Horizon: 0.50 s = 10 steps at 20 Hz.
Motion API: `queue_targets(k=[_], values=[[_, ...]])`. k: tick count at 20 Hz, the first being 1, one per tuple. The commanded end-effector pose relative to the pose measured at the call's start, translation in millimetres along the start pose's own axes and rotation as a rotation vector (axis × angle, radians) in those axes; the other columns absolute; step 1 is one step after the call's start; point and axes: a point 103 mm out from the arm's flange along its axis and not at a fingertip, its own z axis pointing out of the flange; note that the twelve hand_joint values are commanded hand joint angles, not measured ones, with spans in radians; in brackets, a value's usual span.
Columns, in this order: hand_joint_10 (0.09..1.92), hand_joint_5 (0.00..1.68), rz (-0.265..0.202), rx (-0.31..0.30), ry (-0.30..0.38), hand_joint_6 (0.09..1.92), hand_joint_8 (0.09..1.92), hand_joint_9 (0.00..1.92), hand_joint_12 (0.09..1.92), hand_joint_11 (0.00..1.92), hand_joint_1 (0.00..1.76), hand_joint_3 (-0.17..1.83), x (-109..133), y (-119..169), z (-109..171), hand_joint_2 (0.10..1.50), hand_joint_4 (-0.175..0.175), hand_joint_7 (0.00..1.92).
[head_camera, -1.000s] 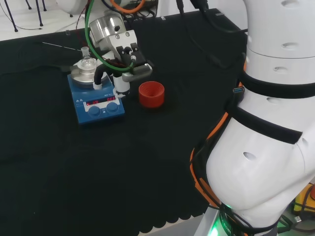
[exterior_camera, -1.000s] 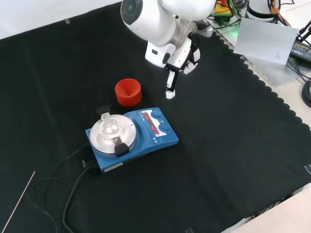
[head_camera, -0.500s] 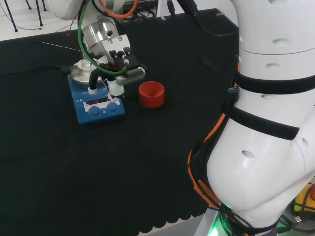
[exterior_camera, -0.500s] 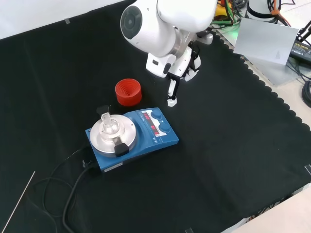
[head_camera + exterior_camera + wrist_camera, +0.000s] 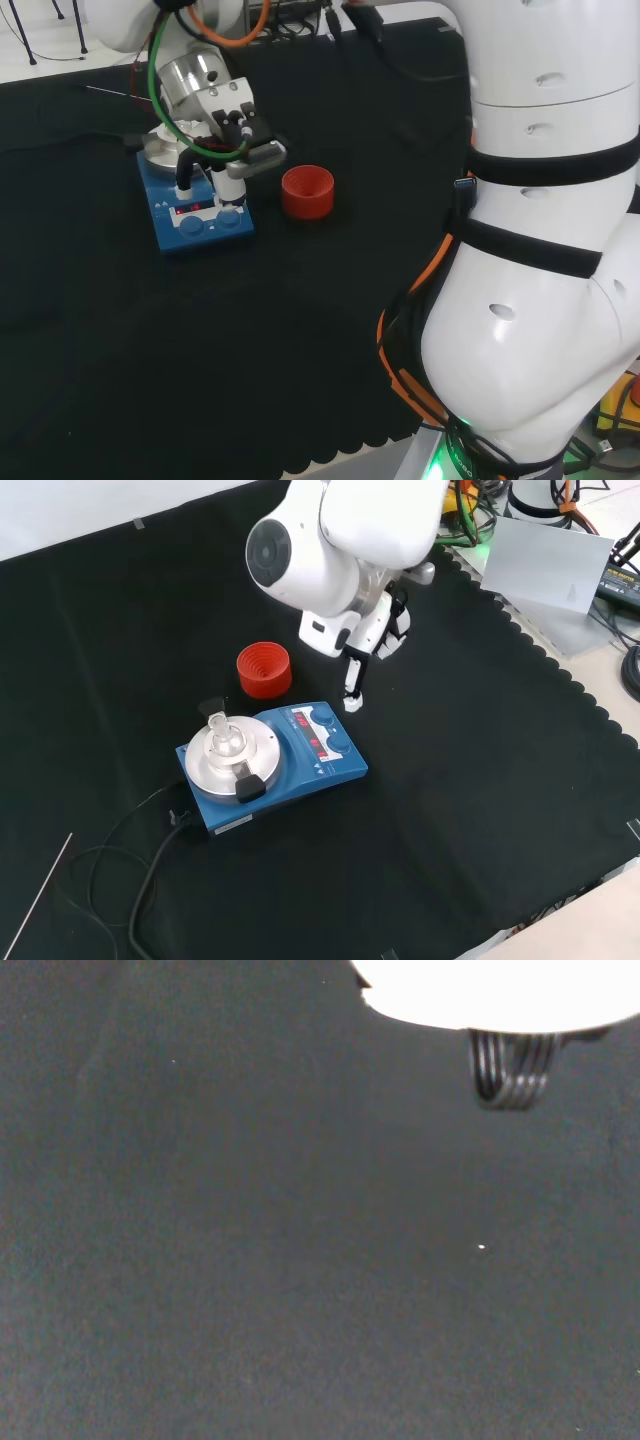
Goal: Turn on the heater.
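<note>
A white robot arm reaches over a desk (image 5: 480, 780) covered in black cloth. The heater (image 5: 275, 763), a blue hotplate with a round silver top, sits near the middle of the cloth in the front view. Its sloped control panel faces the arm and carries a red display and two blue knobs (image 5: 325, 720). A small clear glass flask (image 5: 221, 738) stands on the silver plate, and a black power cable (image 5: 140, 875) trails away from the heater's far end.

The hand (image 5: 368, 640) hangs just beyond the control panel, well above the cloth. One finger (image 5: 352, 685) points straight down, its pale tip just beside the panel's edge; the other fingers are curled back, and the hand holds nothing. In the head view the hand (image 5: 232, 135) sits over the right side of the heater, the pointing finger near the left-hand knob. A red ribbed ring (image 5: 264, 670) stands on the cloth near the heater, close to the hand.

Judging from this, the finger is not yet on a control. It could meet the panel's edge and push the whole heater across the cloth, which could topple the flask. A sideways drift might also nudge the red ring, or land between the two knobs and switch nothing.
</note>
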Motion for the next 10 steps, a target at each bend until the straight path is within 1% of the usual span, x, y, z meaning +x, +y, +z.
queue_targets(k=[1,4,7,8,10], values=[[1.64,0.42,0.013,0.014,-0.009,0.26,1.68,1.92,1.59,1.92,1.57,1.31,26.0,18.3,-1.0,0.48,-0.062,1.92],[1.64,0.42,0.004,0.023,0.004,0.26,1.68,1.92,1.58,1.92,1.57,1.31,4.4,16.3,5.6,0.48,-0.062,1.92],[1.64,0.42,0.017,0.034,0.009,0.26,1.68,1.92,1.58,1.92,1.57,1.31,-11.9,16.9,9.5,0.48,-0.062,1.92],[1.64,0.42,0.037,0.041,-0.008,0.26,1.68,1.92,1.58,1.92,1.57,1.31,0.3,20.3,6.9,0.48,-0.062,1.92],[1.64,0.42,0.034,0.041,-0.009,0.26,1.68,1.92,1.58,1.92,1.57,1.31,5.8,22.3,5.6,0.48,-0.062,1.92]])
